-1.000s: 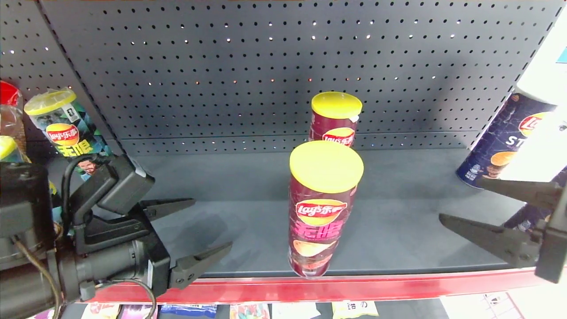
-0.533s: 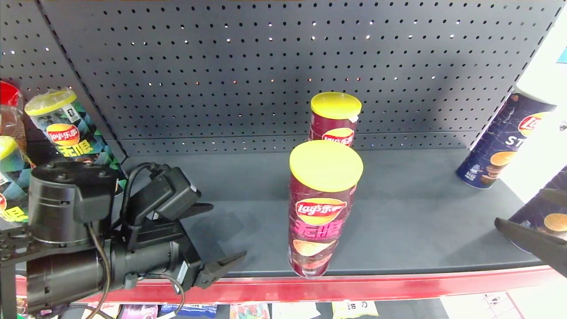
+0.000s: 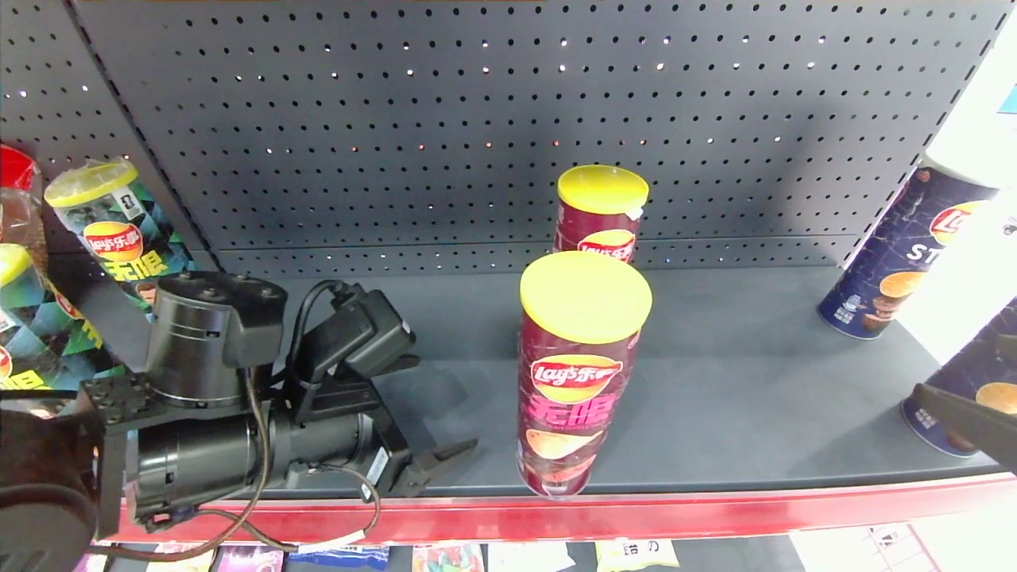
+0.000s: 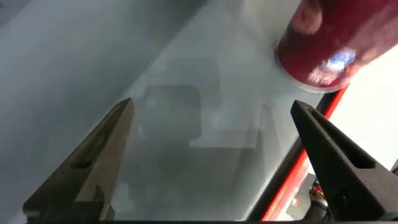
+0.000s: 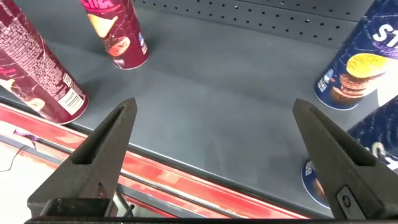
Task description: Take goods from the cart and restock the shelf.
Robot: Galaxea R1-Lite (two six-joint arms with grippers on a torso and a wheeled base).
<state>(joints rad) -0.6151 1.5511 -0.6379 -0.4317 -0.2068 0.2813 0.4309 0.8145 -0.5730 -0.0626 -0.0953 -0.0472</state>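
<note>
The shelf (image 3: 715,397) is a dark grey board with a red front lip (image 3: 636,512) and a perforated back panel (image 3: 477,119). Two maroon chip cans with yellow lids stand upright on it, one behind the other. The front maroon can (image 3: 576,381) has its base just behind the lip, and the rear maroon can (image 3: 601,218) stands close to the back panel.

The left gripper (image 3: 441,405) lies low over the front of the shelf, to the left of the front maroon can – near it, not touching. Its jaws are spread wide with nothing between them. In the left wrist view the can's base sits ahead of the jaw tips and off to one side.

The right gripper (image 5: 214,104) is at the shelf's right end, over the front lip – jaws wide apart and holding nothing. Two blue chip cans (image 3: 898,262) stand there, the nearer one just beside a jaw. Teal chip cans (image 3: 119,226) stand at the far left.
</note>
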